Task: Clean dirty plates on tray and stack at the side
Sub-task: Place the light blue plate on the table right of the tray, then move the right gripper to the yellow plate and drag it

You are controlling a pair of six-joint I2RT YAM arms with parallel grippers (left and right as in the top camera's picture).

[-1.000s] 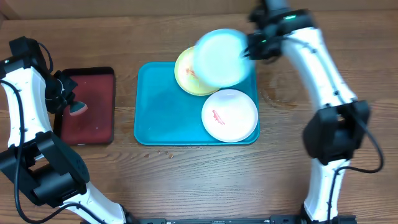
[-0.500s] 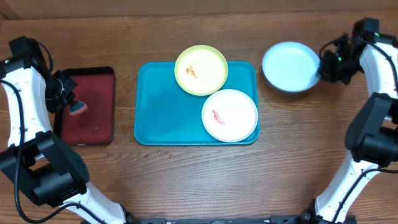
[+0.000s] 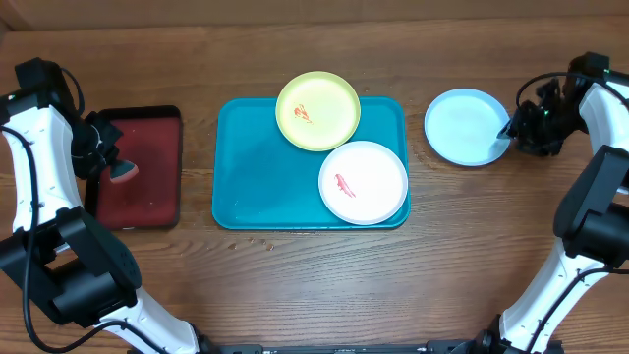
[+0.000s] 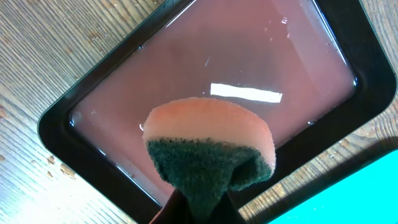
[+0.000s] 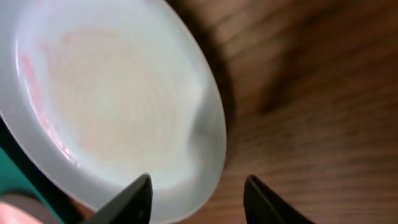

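Right claw (image 3: 513, 133), jaws apart, sits at blue plate's (image 3: 467, 126) right rim; smeared white plate (image 3: 363, 183) lies left of that plate.

Moved 1 plate, the pale blue plate (image 3: 468, 126), from above the yellow-green plate (image 3: 317, 110) and tray (image 3: 246, 167) out to the table (image 3: 462, 246) on the right. Laid it flat. Parted the right gripper (image 3: 516, 128) beside its rim.

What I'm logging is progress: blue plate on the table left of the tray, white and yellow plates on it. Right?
No. The overhead view shows the blue plate right of the tray, not left; white plate and yellow plate are on it.
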